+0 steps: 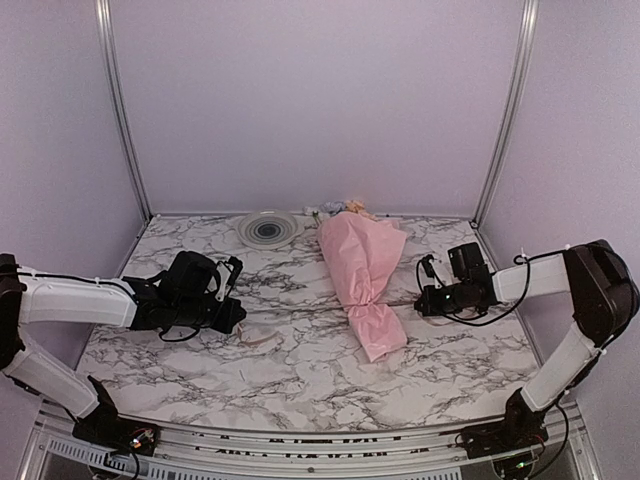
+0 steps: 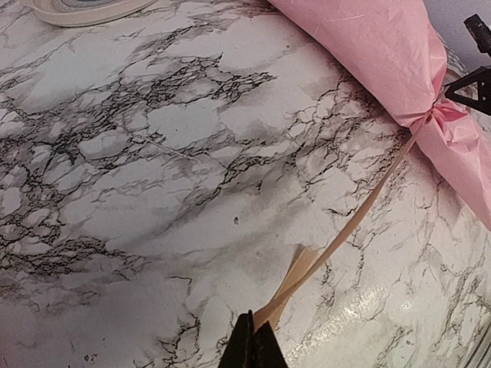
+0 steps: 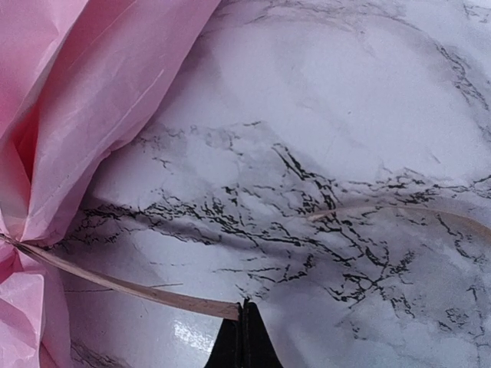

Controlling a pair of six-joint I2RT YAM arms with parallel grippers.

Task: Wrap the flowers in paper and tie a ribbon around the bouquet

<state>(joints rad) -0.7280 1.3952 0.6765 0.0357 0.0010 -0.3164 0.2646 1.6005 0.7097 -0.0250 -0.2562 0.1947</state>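
**2 Grippers Hold Ribbon Taut at the Bouquet's Waist**

The bouquet [image 1: 362,275] lies on its side on the marble-patterned table [image 1: 200,380], right of centre. Its wide end points toward the far wall and its narrow end toward the arms. The pink paper [image 2: 368,46] is pinched in at 1 spot near the narrow end, and below that pinch the paper flares out again into a crumpled tail. A few flowers [image 1: 350,207] peek out at the wide end against the back wall, too small to tell apart.

The tan ribbon [image 2: 360,218] circles the pinched waist and runs out from it to both sides. On the left it stretches in a straight line across the table to the left gripper [image 2: 253,341], whose 2 fingers are pressed together on it. A short flat end of ribbon lies on the marble just beside those fingers. On the right, the wrist view shows the strand leaving the paper folds and ending at the right gripper [image 3: 244,337], whose fingers are likewise clamped on it. Another thin stretch of ribbon lies loose on the table farther out in that view.

Both grippers sit low over the table, 1 on each side of the bouquet and clear of the paper. A round white dish [image 1: 267,229] rests at the far edge, left of the blooms.
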